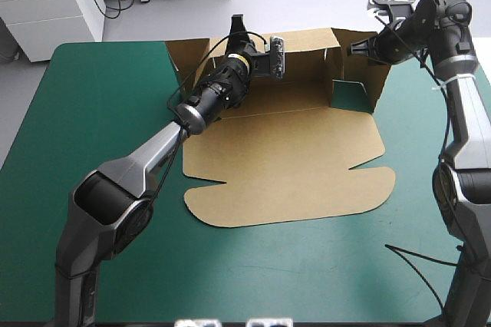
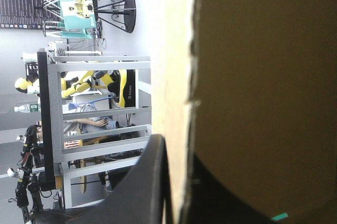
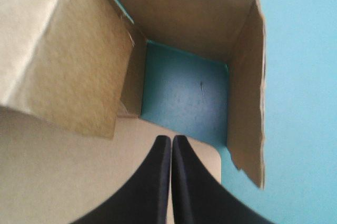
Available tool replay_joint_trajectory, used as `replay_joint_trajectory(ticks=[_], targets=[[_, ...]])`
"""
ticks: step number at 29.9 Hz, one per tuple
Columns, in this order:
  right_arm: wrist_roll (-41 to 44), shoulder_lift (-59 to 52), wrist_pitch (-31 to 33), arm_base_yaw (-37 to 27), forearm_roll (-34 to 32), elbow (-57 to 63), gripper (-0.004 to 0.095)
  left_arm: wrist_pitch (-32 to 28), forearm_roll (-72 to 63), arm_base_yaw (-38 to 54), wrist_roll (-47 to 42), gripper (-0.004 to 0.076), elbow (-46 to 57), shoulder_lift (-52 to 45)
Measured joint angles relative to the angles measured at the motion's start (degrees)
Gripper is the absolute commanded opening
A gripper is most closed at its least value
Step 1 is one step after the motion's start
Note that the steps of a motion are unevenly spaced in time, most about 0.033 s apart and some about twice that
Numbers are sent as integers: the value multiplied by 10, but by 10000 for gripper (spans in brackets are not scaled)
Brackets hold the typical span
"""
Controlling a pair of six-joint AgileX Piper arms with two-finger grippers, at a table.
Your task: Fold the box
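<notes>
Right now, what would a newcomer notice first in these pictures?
The box lies on the teal-green cover, its lid flat toward the near edge, its far wall raised. The left gripper is shut on that wall. The right gripper, shut, is at the far right corner, where walls stand around a patch of cover.

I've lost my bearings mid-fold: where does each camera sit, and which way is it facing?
High view: above and behind the robot, facing forward and down onto the table and box; left arm and right arm show.
Left wrist view: on the left wrist, looking level past the box's wall into the room; left gripper shut on that wall.
Right wrist view: on the right wrist, looking down into the box's corner; right gripper shut.
Shared: all show the box.
</notes>
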Motion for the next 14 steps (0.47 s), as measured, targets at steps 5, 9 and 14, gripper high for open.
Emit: replay_joint_trajectory(ticks=[5, 9, 14], targets=[[-38, -56, 1, 0, -6, 122, -4, 0, 0, 0, 0, -8, 0, 0], [-51, -76, 0, 0, -12, 158, -4, 0, 0, 0, 0, -8, 0, 0], [-53, -91, 0, 0, -12, 161, -4, 1, 0, 0, 0, -8, 0, -3]])
